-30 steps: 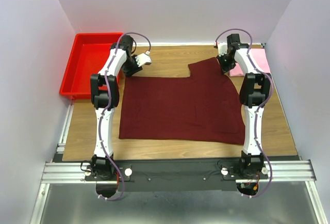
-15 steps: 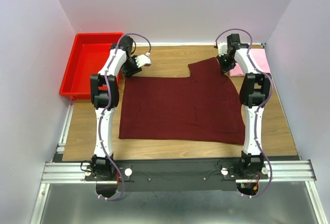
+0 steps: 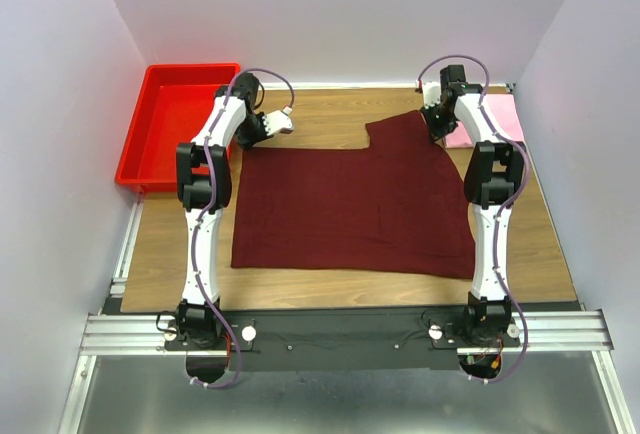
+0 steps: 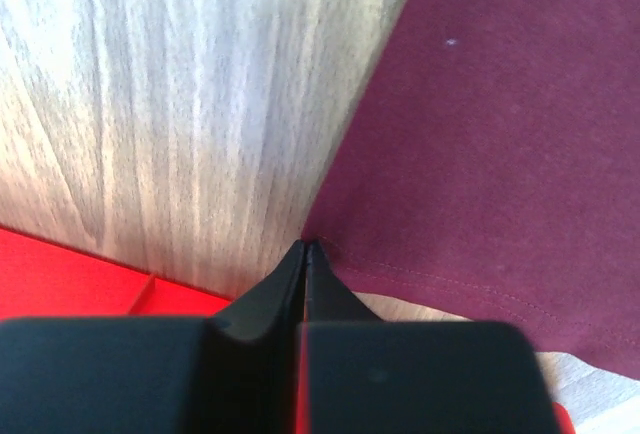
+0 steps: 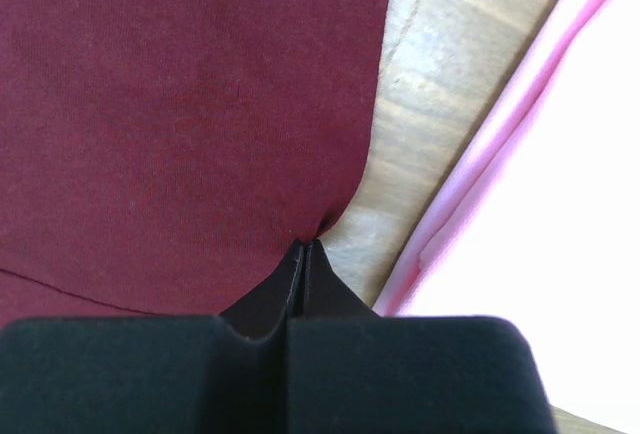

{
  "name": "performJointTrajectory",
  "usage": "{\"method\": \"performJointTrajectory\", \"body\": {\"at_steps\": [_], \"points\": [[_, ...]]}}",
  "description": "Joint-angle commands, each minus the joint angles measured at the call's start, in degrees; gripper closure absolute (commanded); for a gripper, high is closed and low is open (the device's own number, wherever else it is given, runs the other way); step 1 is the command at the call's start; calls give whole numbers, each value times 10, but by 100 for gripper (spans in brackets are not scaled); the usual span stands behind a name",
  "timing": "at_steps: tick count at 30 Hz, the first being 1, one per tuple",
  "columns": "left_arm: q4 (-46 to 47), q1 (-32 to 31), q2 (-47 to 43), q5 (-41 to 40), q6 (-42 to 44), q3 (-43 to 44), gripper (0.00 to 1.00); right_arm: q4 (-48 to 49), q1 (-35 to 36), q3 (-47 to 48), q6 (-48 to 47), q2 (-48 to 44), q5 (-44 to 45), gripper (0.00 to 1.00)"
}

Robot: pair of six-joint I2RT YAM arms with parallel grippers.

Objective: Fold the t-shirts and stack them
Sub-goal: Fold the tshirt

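Observation:
The maroon t-shirt (image 3: 350, 204) lies spread flat on the wooden table (image 3: 320, 124), part-folded, with one flap reaching toward the far right. My left gripper (image 3: 245, 144) is at its far left corner; in the left wrist view the jaws (image 4: 307, 246) are pressed together right on that corner of the maroon cloth (image 4: 480, 134). My right gripper (image 3: 438, 132) is shut on the shirt's far right edge, and the cloth (image 5: 180, 104) puckers at its tips (image 5: 308, 244). The light pink t-shirt (image 3: 495, 114) lies folded at the far right corner, just beside the right gripper (image 5: 540, 204).
A red plastic bin (image 3: 175, 134) stands at the far left, on the table, close behind the left gripper (image 4: 80, 279). White walls close in the back and both sides. Bare wood shows along the table's back and front edges.
My left gripper has closed its jaws at the maroon shirt's far left corner. The right arm and the shirts have not moved.

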Motion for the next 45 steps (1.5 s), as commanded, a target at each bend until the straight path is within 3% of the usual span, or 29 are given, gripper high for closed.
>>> {"method": "performJointTrajectory", "body": {"at_steps": [1,10,26,45], "points": [[-20,4,-7,29,3,-14,100,8,-3,29,-4,16,26,99],[42,5,-86,56,-19,-62,100,9,-3,9,-7,-53,8,99],[65,13,-195,74,7,-164,100,11,-4,-104,-32,-168,3,99],[102,18,-415,82,72,-424,100,11,-4,-400,-84,-433,-17,99]]}}
